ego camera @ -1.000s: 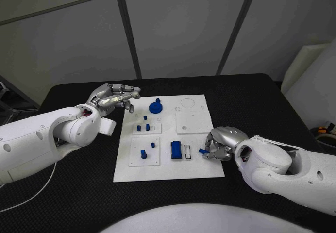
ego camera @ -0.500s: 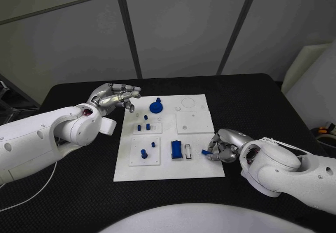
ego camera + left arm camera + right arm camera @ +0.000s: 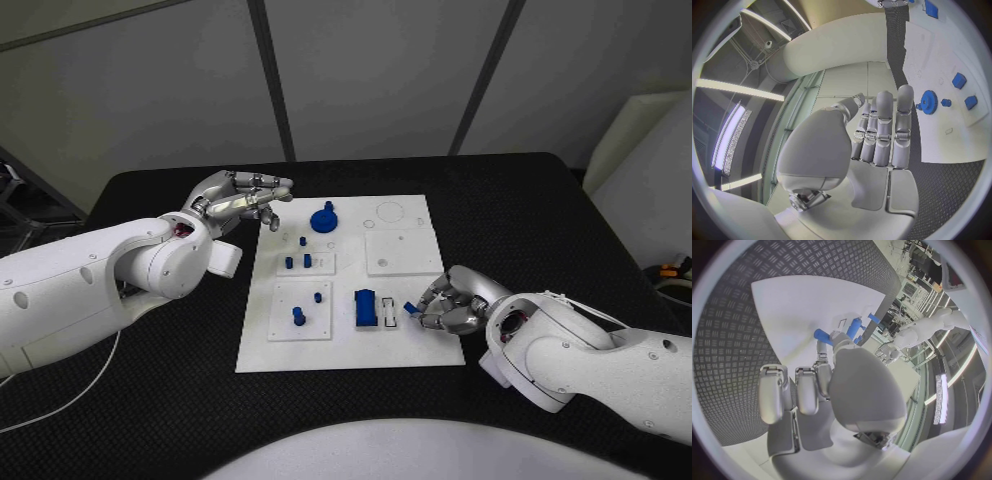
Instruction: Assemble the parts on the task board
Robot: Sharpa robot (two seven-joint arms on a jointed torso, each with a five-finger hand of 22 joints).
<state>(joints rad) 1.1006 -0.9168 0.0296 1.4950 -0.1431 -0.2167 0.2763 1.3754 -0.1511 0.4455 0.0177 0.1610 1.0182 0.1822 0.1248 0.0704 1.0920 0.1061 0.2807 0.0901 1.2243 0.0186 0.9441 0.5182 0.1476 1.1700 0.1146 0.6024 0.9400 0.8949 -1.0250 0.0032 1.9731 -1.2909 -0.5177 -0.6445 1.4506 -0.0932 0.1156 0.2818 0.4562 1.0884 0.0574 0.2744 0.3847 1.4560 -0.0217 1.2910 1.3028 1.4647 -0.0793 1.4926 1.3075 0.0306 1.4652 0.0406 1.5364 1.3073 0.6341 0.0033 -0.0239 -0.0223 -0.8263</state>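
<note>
Head view: right hand (image 3: 450,307), lower right, pinches small blue part (image 3: 410,308); white slot (image 3: 389,311) just left, long axis vertical.

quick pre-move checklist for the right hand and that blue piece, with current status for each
1. Small blue part pinched by the right hand: ok.
2. Part over the task board, at its right edge: ok.
3. White slot beside the blue block free: ok.
4. Part's end lined up with the slot: cannot tell.
5. Left hand off the board's left edge, holding nothing: ok.
6. Blue gear and pegs clear of the right hand: ok.
</note>
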